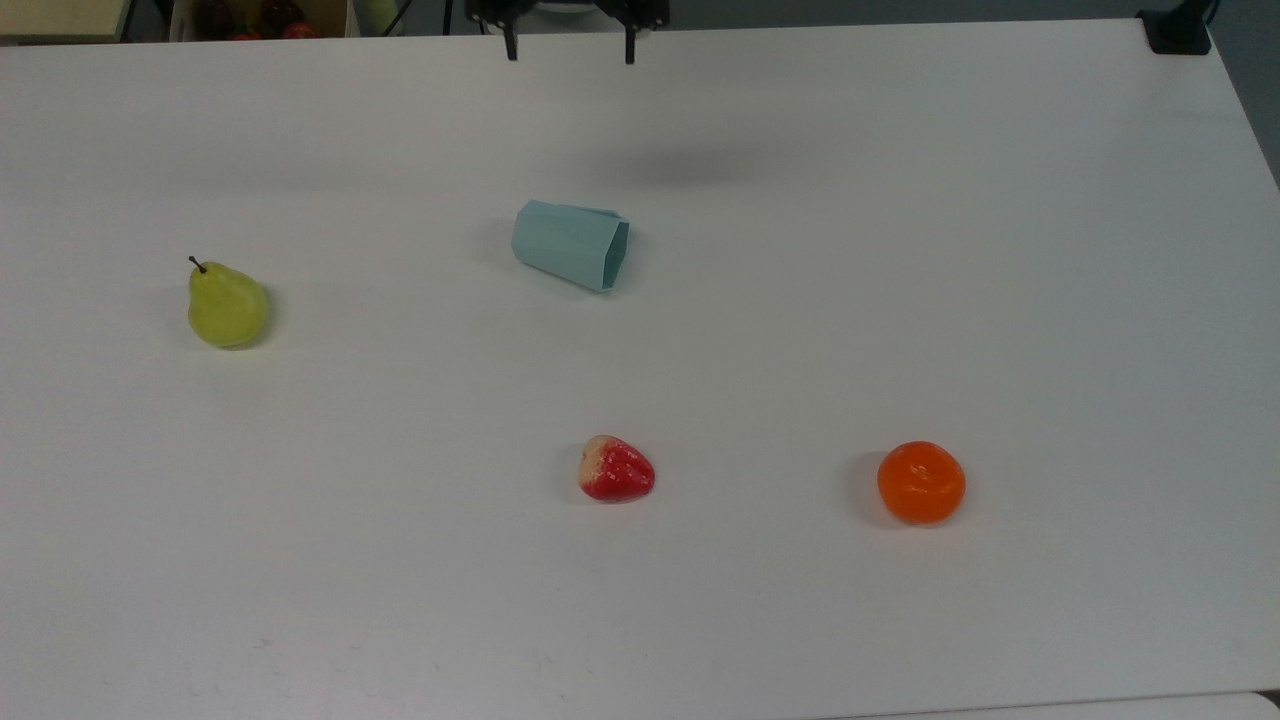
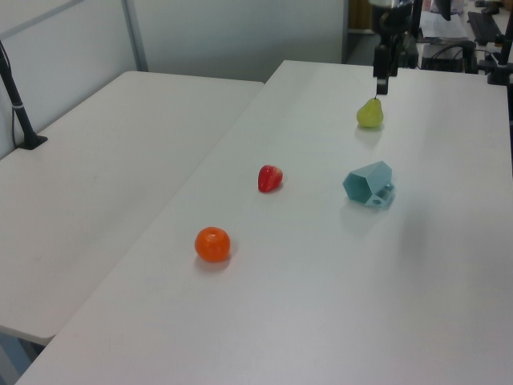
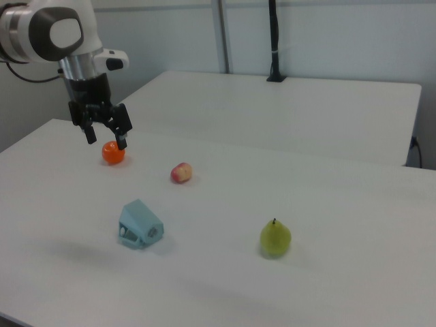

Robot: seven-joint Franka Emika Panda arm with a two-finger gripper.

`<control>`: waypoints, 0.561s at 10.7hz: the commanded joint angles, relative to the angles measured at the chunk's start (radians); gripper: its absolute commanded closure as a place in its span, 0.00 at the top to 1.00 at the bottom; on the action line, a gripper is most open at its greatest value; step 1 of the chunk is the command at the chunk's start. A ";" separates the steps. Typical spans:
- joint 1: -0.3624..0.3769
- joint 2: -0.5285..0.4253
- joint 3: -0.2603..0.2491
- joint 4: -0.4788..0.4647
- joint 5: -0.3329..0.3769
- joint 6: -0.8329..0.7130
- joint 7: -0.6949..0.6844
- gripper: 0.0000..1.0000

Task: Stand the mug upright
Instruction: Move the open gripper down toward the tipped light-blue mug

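Note:
The pale teal faceted mug (image 1: 570,245) lies on its side on the white table (image 1: 900,250), its mouth facing the top view's right. From the other sides the mug (image 2: 369,184) (image 3: 139,225) shows its small handle low against the tabletop. My gripper (image 1: 571,55) hangs open with nothing between its fingers, at the top view's upper edge, well behind the mug. In the right view the gripper (image 3: 105,139) hovers high above the table, apart from the mug. Seen from the left view the gripper (image 2: 381,87) is edge-on.
A green pear (image 1: 227,308), a red strawberry (image 1: 616,470) and an orange (image 1: 921,483) lie spread over the table. A second white table (image 2: 120,144) adjoins it. A black post base (image 1: 1180,30) stands at the top view's upper right corner.

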 commanded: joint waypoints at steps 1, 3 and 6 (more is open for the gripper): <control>0.019 0.086 0.065 -0.002 -0.101 0.006 0.087 1.00; 0.042 0.161 0.108 -0.001 -0.239 0.007 0.232 1.00; 0.091 0.284 0.126 0.008 -0.399 0.038 0.392 1.00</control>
